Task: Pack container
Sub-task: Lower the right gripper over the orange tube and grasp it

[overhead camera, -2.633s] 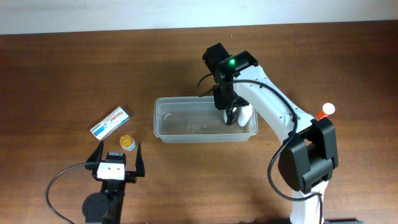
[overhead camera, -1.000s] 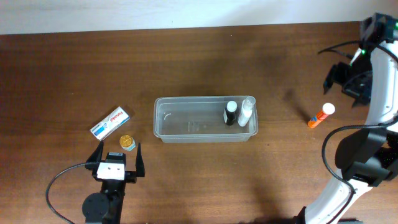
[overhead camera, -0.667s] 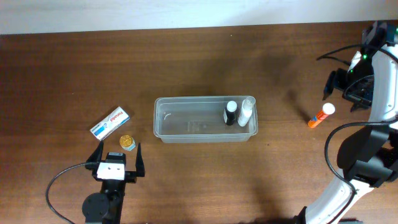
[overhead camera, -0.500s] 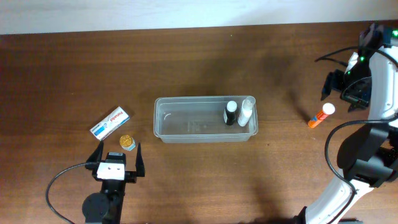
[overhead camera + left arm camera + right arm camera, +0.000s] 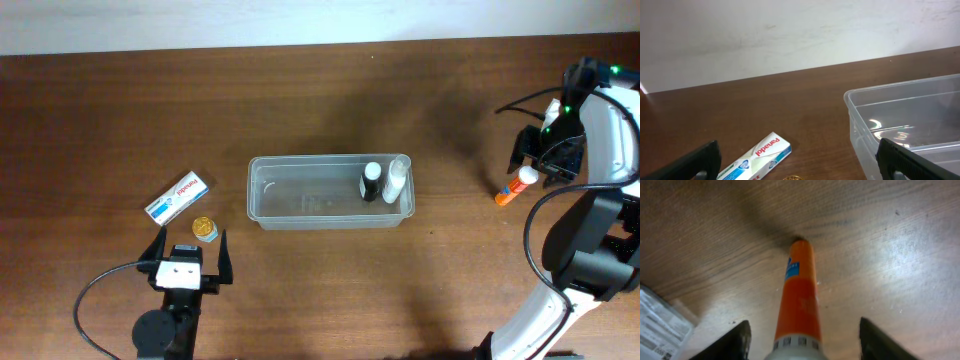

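Orange tube (image 5: pixel 799 300) stands between the right end effector's (image 5: pixel 805 340) spread fingers (image 5: pixel 735 342); left end effector (image 5: pixel 192 244) gapes too.

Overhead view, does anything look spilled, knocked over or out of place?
Nothing spilled or damaged. The orange tube stands upright on the table, outside the container, under the open right gripper. Two bottles sit at the container's right end.

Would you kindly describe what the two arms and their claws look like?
The right arm has white shells, black joint housings, a green light near the wrist and a thin black cable. The left arm is mostly black, with a white wrist plate and a black cable. The left claw and right claw are both plain black.
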Action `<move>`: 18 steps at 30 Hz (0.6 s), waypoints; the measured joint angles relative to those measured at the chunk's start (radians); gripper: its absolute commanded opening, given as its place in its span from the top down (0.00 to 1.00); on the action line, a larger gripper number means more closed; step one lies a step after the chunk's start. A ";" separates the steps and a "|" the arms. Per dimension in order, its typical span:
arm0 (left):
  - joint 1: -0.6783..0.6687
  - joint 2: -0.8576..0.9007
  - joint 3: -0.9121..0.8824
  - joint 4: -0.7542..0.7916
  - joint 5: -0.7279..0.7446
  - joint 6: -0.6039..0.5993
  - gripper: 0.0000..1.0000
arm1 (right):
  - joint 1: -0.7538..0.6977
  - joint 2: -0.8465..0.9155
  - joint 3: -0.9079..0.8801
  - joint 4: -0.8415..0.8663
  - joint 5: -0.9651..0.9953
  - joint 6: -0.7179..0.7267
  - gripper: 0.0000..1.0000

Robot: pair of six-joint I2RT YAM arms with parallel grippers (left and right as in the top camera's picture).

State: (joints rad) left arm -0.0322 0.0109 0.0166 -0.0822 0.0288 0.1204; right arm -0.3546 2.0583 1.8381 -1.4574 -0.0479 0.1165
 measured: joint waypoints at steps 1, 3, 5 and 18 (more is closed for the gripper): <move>0.000 0.000 0.000 0.000 0.000 0.000 0.01 | 0.000 0.000 -0.005 0.004 0.000 0.000 0.42; 0.000 0.000 0.000 0.000 0.000 0.000 0.01 | 0.000 0.000 -0.027 0.020 0.000 -0.001 0.43; 0.000 0.000 0.000 0.000 0.000 0.000 0.00 | 0.001 0.000 -0.049 0.032 0.000 -0.001 0.46; 0.000 0.000 0.000 0.000 0.000 0.000 0.00 | 0.022 0.000 -0.085 0.075 0.002 -0.008 0.79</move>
State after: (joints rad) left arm -0.0322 0.0109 0.0166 -0.0822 0.0288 0.1204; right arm -0.3328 2.0583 1.7535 -1.3823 -0.0460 0.1089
